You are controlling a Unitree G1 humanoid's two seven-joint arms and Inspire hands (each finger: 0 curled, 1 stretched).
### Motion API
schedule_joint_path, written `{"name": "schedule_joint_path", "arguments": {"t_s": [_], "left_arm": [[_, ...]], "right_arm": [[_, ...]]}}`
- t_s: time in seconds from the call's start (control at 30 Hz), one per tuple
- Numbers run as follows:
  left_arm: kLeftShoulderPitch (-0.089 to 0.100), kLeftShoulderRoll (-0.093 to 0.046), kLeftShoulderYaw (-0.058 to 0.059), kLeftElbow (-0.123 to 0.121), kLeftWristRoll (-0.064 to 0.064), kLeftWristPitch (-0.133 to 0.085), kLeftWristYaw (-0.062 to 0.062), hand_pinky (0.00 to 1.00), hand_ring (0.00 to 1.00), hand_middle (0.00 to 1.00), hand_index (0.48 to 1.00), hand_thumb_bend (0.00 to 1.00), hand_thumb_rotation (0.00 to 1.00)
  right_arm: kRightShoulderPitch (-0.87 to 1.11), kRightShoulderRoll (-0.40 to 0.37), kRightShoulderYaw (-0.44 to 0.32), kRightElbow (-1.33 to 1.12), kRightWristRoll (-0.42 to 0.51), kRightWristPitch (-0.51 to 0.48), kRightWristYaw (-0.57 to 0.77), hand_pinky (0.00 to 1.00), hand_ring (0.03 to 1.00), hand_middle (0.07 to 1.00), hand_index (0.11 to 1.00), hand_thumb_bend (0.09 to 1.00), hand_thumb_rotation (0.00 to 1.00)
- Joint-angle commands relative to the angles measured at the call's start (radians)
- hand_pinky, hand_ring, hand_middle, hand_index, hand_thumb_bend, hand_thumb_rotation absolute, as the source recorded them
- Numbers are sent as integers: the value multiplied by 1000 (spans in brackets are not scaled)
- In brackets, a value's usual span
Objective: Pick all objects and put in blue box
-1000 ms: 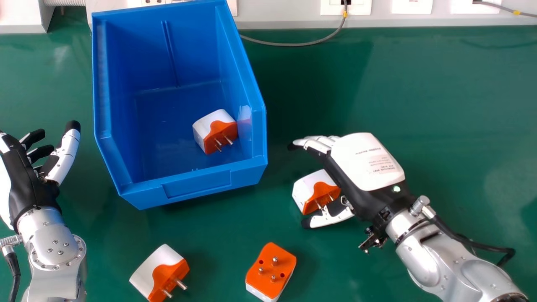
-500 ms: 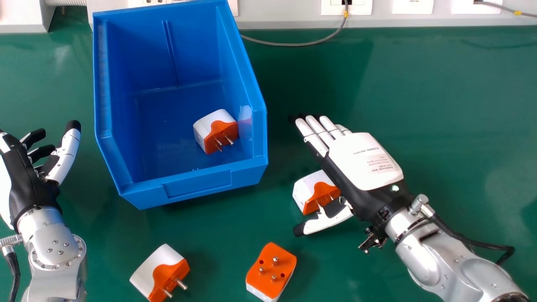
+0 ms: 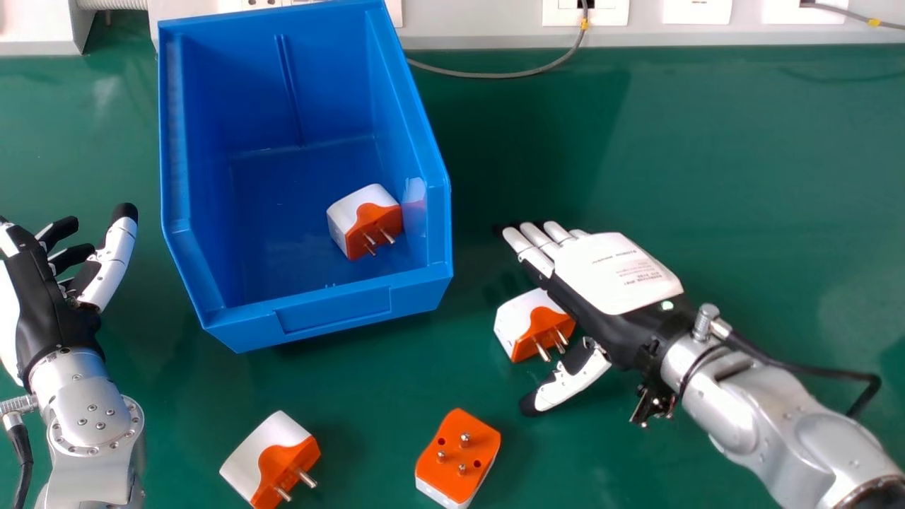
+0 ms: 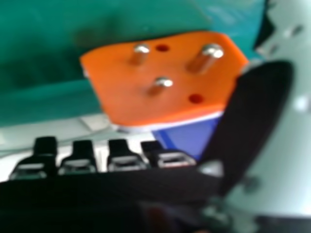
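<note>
At four o'clock from the blue box [image 3: 332,311], an orange-and-white plug [image 3: 527,324] is flanked by the right hand [image 3: 611,272], fingers [image 3: 529,252] released; pickup is judged underway, with closure around it required next.

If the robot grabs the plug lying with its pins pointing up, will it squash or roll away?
Squashing seems unlikely: the plug looks like a hard, moulded block. It probably won't roll, as its body is boxy and lies pins up. Its smooth shell might slip a little if pushed.
</note>
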Motion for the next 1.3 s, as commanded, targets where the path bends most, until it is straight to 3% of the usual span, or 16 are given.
{"name": "schedule_joint_path", "arguments": {"t_s": [0.0, 0.23, 0.47, 0.6, 0.83, 0.93, 0.97, 1.03, 1.07, 1.27], "left_arm": [[8, 16, 10, -4, -9, 7, -7, 601, 737, 823, 875, 627, 472], [6, 19, 11, -3, -20, 12, -15, 604, 738, 823, 873, 630, 478], [7, 21, 10, -6, -19, 16, -15, 600, 734, 823, 872, 630, 482], [8, 21, 8, -10, -17, 20, -16, 598, 733, 823, 872, 632, 484], [8, 24, 11, -7, -22, 21, -25, 606, 737, 825, 877, 628, 484], [9, 23, 12, -13, -24, 23, -27, 609, 738, 826, 878, 627, 483], [11, 21, 13, -19, -24, 25, -27, 612, 739, 827, 879, 626, 483], [13, 20, 13, -25, -25, 26, -27, 612, 739, 827, 879, 626, 483], [14, 20, 14, -26, -25, 27, -27, 612, 741, 828, 880, 625, 482], [14, 20, 12, -25, -25, 25, -26, 611, 742, 829, 880, 625, 481]], "right_arm": [[-15, -39, -26, -30, 11, 27, 43, 990, 1000, 1000, 1000, 1000, 278], [-17, -36, -38, -6, 43, -18, 19, 992, 1000, 1000, 983, 1000, 234], [-37, -13, -50, 82, 105, -141, -44, 907, 972, 966, 933, 1000, 120], [-50, -5, -41, 141, 89, -202, -134, 812, 893, 897, 864, 953, 49], [-75, 17, 23, 239, -32, -242, -345, 662, 743, 788, 775, 852, 20], [-99, 22, 42, 279, -42, -263, -355, 627, 710, 761, 749, 822, 16], [-104, 22, 43, 286, -36, -270, -350, 572, 669, 735, 698, 754, 12], [-110, 21, 39, 296, -17, -281, -339, 572, 669, 735, 698, 754, 12], [-111, 22, 38, 299, -11, -285, -336, 530, 627, 690, 658, 703, 10], [-103, 32, 17, 305, 34, -289, -322, 497, 592, 654, 626, 662, 8]]}}
